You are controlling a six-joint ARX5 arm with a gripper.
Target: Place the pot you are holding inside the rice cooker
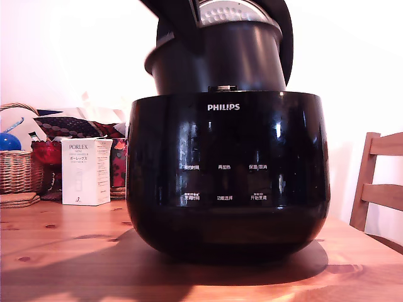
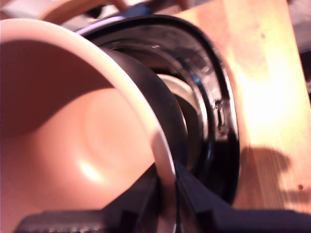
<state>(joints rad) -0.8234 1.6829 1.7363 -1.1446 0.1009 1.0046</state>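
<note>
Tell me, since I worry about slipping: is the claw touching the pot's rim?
Touching. In the wrist view the claw has one finger on each side of the pot's thin rim, pressed against it with no gap.

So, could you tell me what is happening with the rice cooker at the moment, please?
The robot's gripper is pinching the thin rim of the dark grey round metal pot and holding it above the large glossy black Philips rice cooker, whose lid stands open behind. In the exterior view the pot looks only partly lowered and slightly tilted, most of it above the cooker's rim. The cooker sits on a wooden table.
</note>
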